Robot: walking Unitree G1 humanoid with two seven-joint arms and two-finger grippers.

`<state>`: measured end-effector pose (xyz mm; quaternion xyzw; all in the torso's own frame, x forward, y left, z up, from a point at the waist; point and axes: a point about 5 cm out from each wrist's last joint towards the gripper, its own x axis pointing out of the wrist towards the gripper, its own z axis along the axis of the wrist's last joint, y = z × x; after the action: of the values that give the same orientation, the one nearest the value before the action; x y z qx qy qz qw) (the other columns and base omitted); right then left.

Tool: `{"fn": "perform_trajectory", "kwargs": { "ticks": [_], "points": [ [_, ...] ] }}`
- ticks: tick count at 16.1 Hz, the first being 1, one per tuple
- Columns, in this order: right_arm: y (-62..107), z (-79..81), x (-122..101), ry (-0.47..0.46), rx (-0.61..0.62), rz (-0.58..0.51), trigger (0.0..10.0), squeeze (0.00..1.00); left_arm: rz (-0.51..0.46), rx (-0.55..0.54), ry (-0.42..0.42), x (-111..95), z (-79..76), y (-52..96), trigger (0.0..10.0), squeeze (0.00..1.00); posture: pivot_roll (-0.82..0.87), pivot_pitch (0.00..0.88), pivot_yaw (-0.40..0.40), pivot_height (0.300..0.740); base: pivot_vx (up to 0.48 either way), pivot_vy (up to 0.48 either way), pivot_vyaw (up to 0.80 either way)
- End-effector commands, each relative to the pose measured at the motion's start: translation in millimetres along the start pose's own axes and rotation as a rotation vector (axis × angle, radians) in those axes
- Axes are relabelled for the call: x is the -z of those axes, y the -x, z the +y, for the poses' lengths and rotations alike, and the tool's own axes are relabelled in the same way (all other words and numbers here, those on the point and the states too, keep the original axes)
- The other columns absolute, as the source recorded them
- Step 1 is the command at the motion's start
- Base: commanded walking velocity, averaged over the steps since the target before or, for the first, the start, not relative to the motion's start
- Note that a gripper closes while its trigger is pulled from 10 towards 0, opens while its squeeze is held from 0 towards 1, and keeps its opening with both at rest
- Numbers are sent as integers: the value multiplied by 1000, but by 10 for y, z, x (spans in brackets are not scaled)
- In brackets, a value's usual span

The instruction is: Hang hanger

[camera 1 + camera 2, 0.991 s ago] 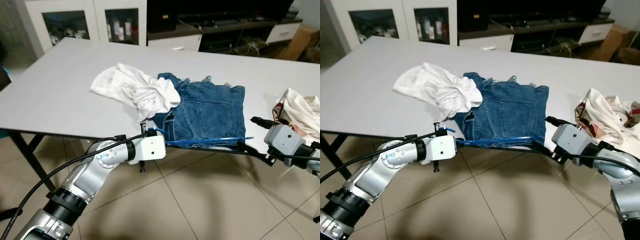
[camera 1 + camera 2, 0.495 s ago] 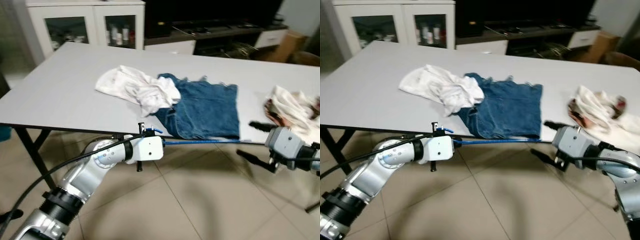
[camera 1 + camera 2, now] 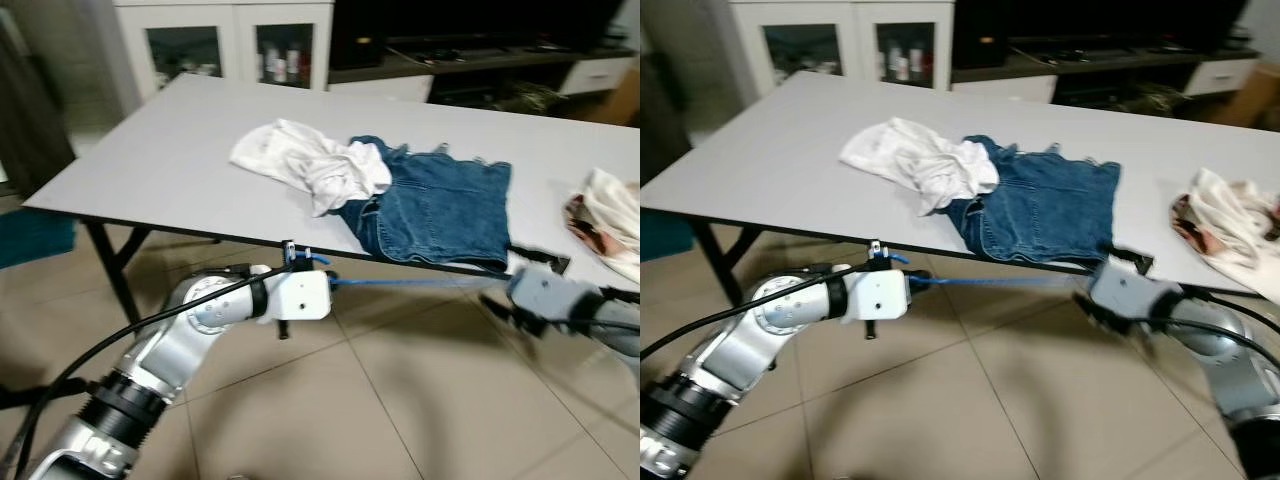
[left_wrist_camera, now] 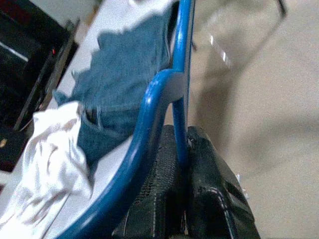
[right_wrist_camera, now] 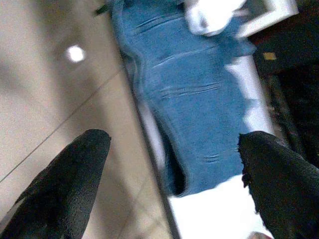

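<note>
The blue plastic hanger (image 3: 400,283) is held below the near edge of the grey table (image 3: 150,170), its end clamped between the closed fingers of the left gripper (image 4: 187,164), while the right gripper (image 5: 164,174) is spread wide with nothing between its fingers, near the hanger's far end. With the thin bar pinched at one end only, it could be levered or twisted out of the grip by its own length. It could also be snagged on the denim shorts (image 3: 440,205) overhanging the table edge beside the white shirt (image 3: 305,165), which would be dragged off.
</note>
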<state>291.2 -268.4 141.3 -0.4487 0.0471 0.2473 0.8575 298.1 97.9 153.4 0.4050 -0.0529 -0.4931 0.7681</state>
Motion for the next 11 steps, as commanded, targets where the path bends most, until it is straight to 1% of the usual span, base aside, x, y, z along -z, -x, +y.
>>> {"fn": "perform_trajectory", "kwargs": {
  "ticks": [1, 2, 3, 4, 5, 6, 7, 9, 10, 11],
  "points": [
    [-25, -127, -98, -12, 134, -58, 10000, 0, -51, -47, 78, -23, 47, 21, 10000, 0, 28, 67, -38, 740, 0, 0, 0],
    [-82, -131, -212, -69, 254, -142, 10000, 0, -106, -113, 168, -38, 51, 16, 10000, 0, 28, 65, -34, 740, 0, 0, 0],
    [-102, -124, -267, -105, 302, -182, 10000, 0, -126, -144, 209, -39, 54, 12, 10000, 0, 28, 65, -34, 740, 0, 0, 0],
    [-167, -46, -446, -248, 412, -312, 10000, 0, -168, -223, 277, -36, 56, 4, 10000, 0, 31, 59, -29, 740, 0, 0, 0],
    [-194, -9, -508, -312, 459, -356, 10000, 0, -181, -247, 290, -37, 55, 6, 10000, 0, 34, 57, -27, 740, 0, 0, 0],
    [-246, 49, -579, -432, 538, -407, 4157, 0, -206, -281, 302, -51, 65, 15, 10000, 0, 41, 53, -25, 740, 0, 0, 0],
    [-280, 79, -610, -510, 584, -433, 0, 0, -222, -291, 309, -65, 77, 24, 10000, 0, 46, 50, -24, 740, 0, 0, 0],
    [-337, 122, -643, -568, 617, -446, 0, 0, -218, -281, 310, -51, 72, 41, 10000, 0, 52, 40, -26, 740, 0, 0, 0],
    [-356, 146, -665, -609, 637, -459, 0, 0, -195, -273, 301, -12, 56, 63, 10000, 0, 57, 37, -32, 740, 0, 0, 0],
    [-352, 151, -667, -623, 649, -463, 0, 0, -187, -275, 300, 4, 52, 71, 10000, 0, 59, 37, -33, 740, 0, 0, 0]
  ]
}}
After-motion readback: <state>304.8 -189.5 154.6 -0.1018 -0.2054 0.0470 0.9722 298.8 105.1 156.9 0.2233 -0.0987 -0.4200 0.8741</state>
